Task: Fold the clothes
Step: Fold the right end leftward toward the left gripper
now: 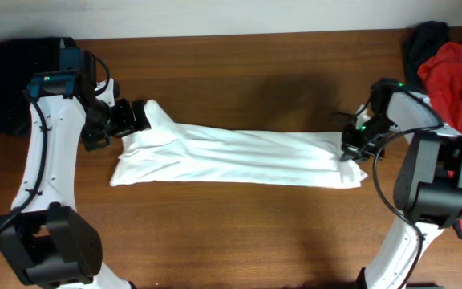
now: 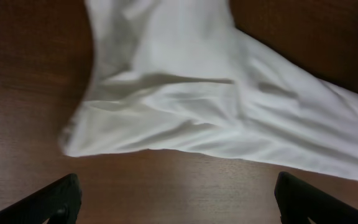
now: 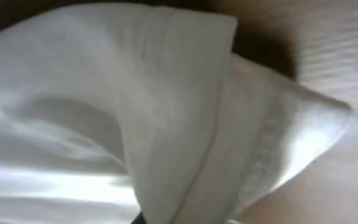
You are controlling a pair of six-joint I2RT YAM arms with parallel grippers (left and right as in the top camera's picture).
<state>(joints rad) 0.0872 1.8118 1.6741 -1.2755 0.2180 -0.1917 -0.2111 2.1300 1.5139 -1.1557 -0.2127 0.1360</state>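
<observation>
The clothes on the table are one white T-shirt [image 1: 231, 156], folded into a long strip running left to right across the brown table [image 1: 239, 233]. My left gripper [image 1: 137, 117] is at the shirt's left end. In the left wrist view its fingers [image 2: 58, 200] stand wide open over bare wood, with the shirt's edge [image 2: 185, 112] just ahead and nothing between them. My right gripper [image 1: 350, 150] is down on the shirt's right end. In the right wrist view bunched white fabric [image 3: 166, 124] fills the frame and hides the fingers, which are shut on it.
A red garment [image 1: 455, 80] and a dark one [image 1: 423, 38] are piled at the table's right edge behind the right arm. A black object [image 1: 6, 84] sits at the far left corner. The table's back edge runs along the top.
</observation>
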